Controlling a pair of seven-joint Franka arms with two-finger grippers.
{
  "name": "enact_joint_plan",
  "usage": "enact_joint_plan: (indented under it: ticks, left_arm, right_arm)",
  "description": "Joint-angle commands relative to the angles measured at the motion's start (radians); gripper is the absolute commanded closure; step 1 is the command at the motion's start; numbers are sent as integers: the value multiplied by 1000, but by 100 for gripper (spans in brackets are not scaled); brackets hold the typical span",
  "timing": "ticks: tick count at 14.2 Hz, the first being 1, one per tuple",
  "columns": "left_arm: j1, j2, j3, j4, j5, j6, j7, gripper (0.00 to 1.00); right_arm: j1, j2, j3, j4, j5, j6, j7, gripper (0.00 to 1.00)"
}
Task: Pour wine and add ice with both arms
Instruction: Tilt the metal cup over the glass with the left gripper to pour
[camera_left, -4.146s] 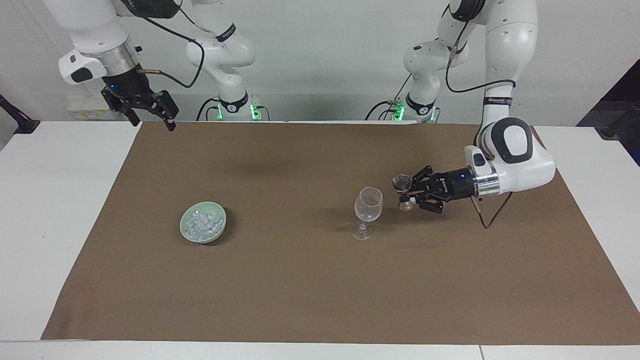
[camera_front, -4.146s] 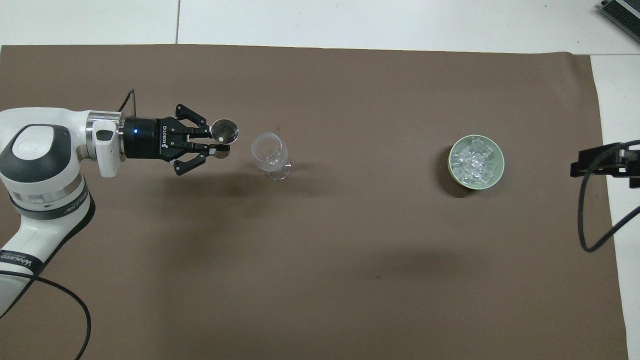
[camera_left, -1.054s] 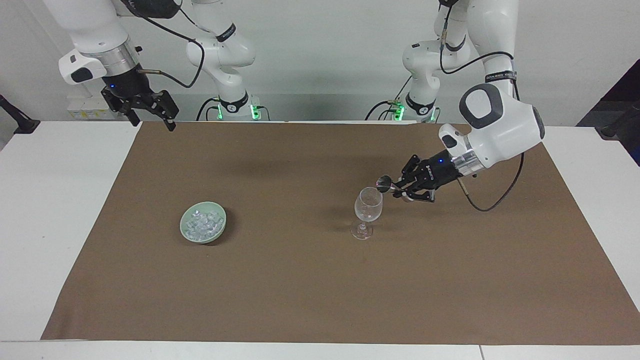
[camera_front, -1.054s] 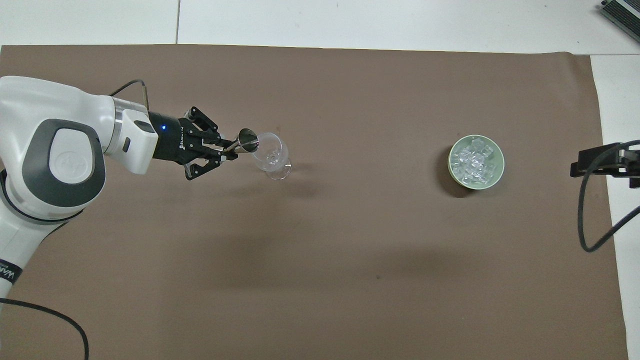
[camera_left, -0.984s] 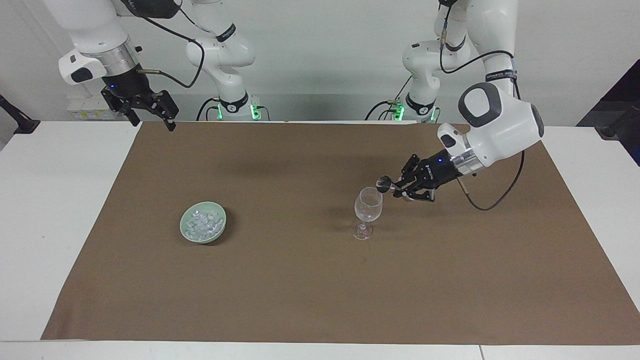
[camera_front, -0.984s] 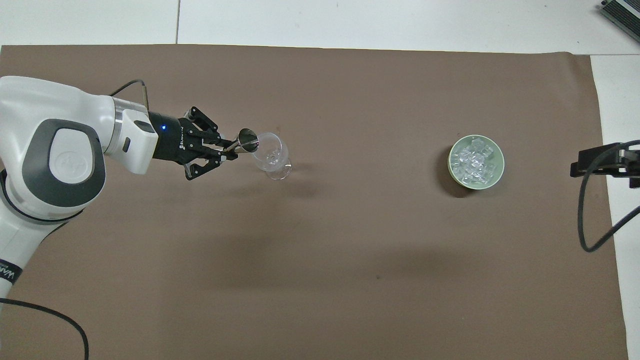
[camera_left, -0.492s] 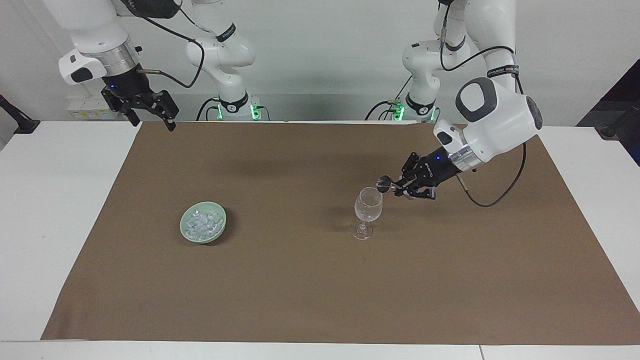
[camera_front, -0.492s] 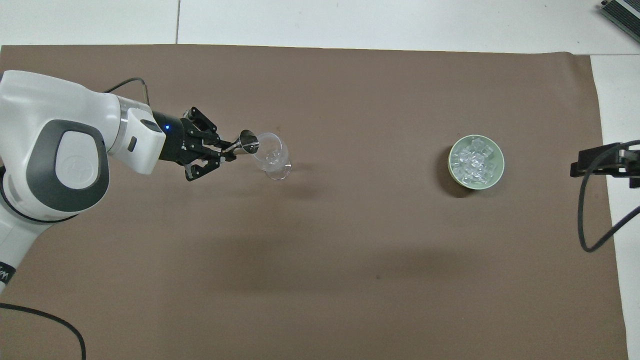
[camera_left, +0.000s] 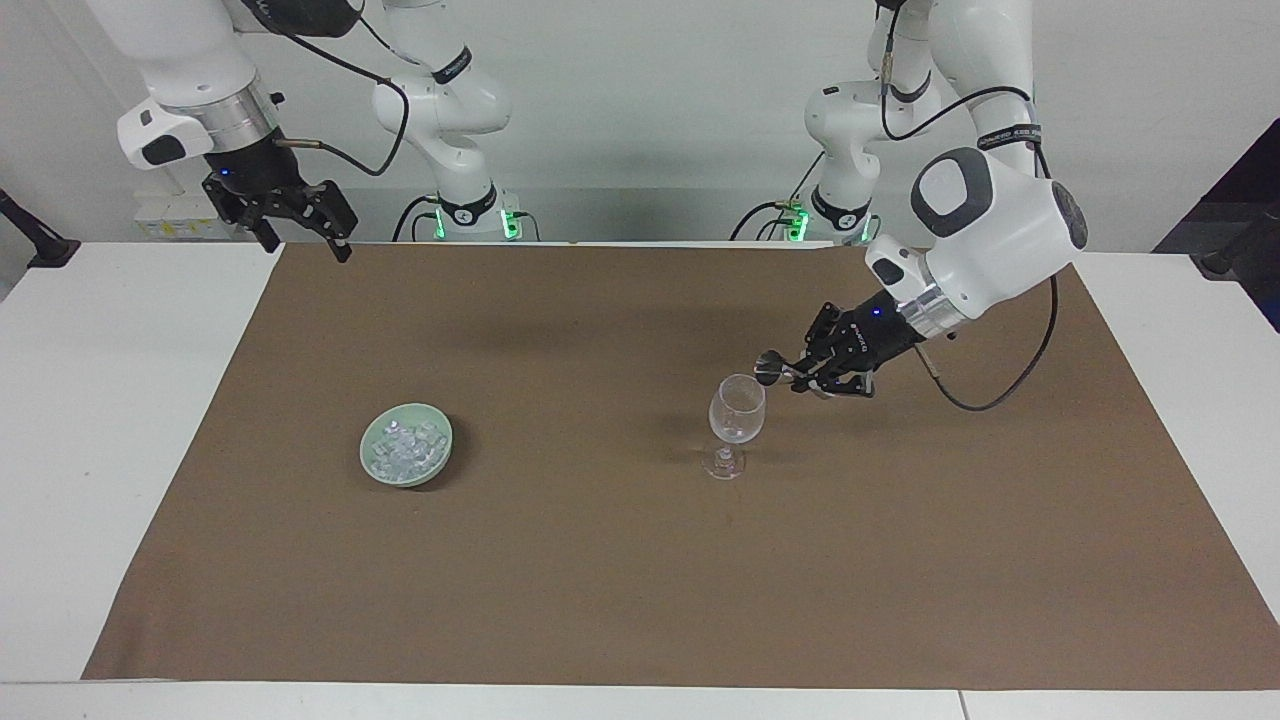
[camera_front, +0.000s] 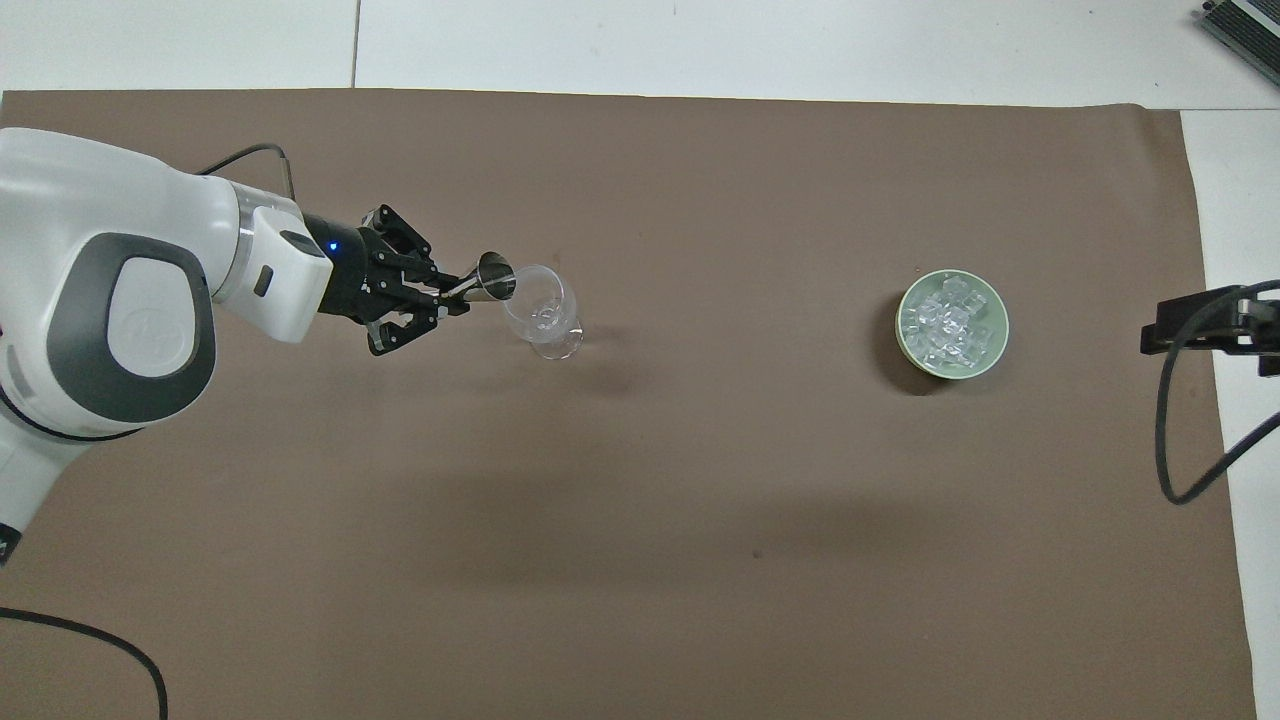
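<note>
A clear stemmed glass (camera_left: 737, 412) (camera_front: 541, 305) stands upright on the brown mat, toward the left arm's end of the table. My left gripper (camera_left: 800, 375) (camera_front: 455, 293) is shut on a small metal jigger (camera_left: 770, 367) (camera_front: 493, 278). The jigger is tipped down, with its mouth at the glass's rim. No wine can be made out. The ice (camera_left: 405, 447) (camera_front: 950, 322) lies heaped in a pale green dish (camera_left: 365, 455) (camera_front: 903, 340) toward the right arm's end. My right gripper (camera_left: 307, 248) (camera_front: 1160, 328) waits open in the air over the mat's corner by its base.
The brown mat (camera_left: 600, 580) covers most of the white table (camera_left: 100, 420), with bare white margins at both ends. A black cable (camera_left: 990, 390) loops from the left wrist above the mat.
The left arm's wrist has risen a little and tipped the jigger more steeply over the glass's rim. The glass, the dish and the right arm have stayed put.
</note>
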Motion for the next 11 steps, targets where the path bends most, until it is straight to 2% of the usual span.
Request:
enact_joint_plan:
  ticks: [1, 11]
  left_arm:
    - [-36, -6, 18, 42, 76, -7, -98, 100]
    - [-65, -9, 16, 51, 189, -9, -190, 100]
  right_arm:
    - [-13, -20, 7, -22, 18, -2, -16, 0]
    - [-13, -21, 7, -22, 18, -2, -16, 0]
